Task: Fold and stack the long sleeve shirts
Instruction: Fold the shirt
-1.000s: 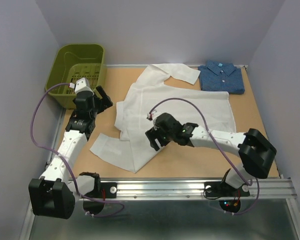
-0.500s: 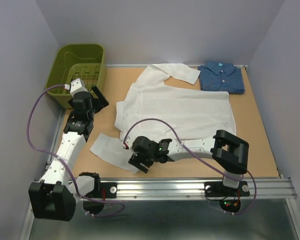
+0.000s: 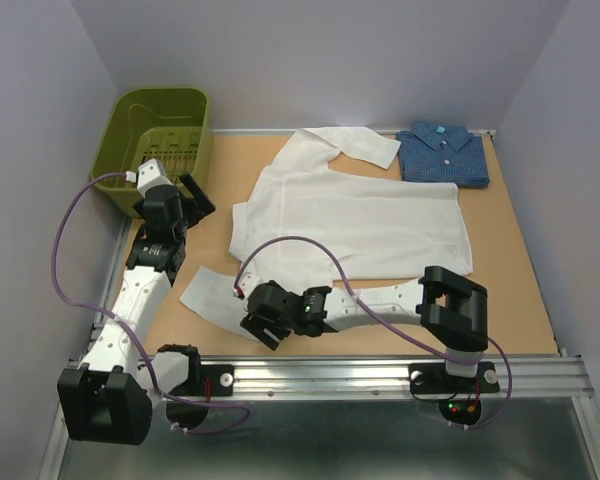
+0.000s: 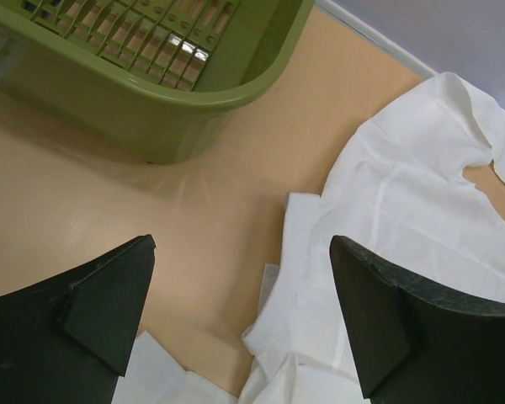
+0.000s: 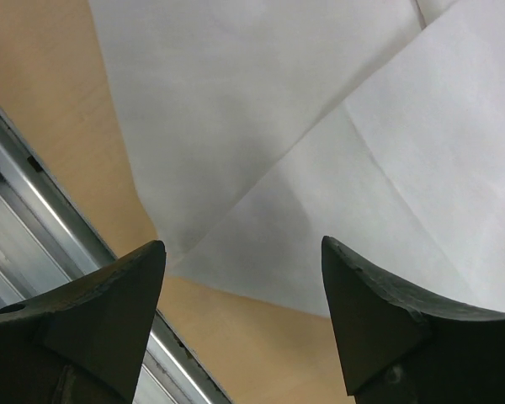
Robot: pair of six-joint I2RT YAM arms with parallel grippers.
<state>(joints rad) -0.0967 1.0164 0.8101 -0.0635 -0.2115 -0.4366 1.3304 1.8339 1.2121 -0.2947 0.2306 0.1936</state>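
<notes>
The white long sleeve shirt (image 3: 360,215) lies spread flat on the table, with one sleeve (image 3: 212,292) trailing toward the near left. The dark blue shirt (image 3: 443,155) sits folded at the back right. My right gripper (image 3: 257,328) hangs open low over the near-left corner of the white shirt. In the right wrist view that gripper (image 5: 243,244) has the cloth's edge (image 5: 320,126) just beyond its tips. My left gripper (image 3: 202,196) is open beside the basket. From the left wrist, this gripper (image 4: 242,252) holds nothing and hovers over bare table by the white shirt's left edge (image 4: 404,194).
A green slotted basket (image 3: 160,140) stands at the back left, and its wall (image 4: 177,93) is close ahead of the left gripper. A metal rail (image 3: 380,375) runs along the table's near edge, and this rail (image 5: 34,210) lies right beside the right gripper. Grey walls enclose the table.
The right arm swept from the middle of the white shirt toward the near left, ending at the shirt's corner by the rail. The left gripper shifted slightly toward the basket.
</notes>
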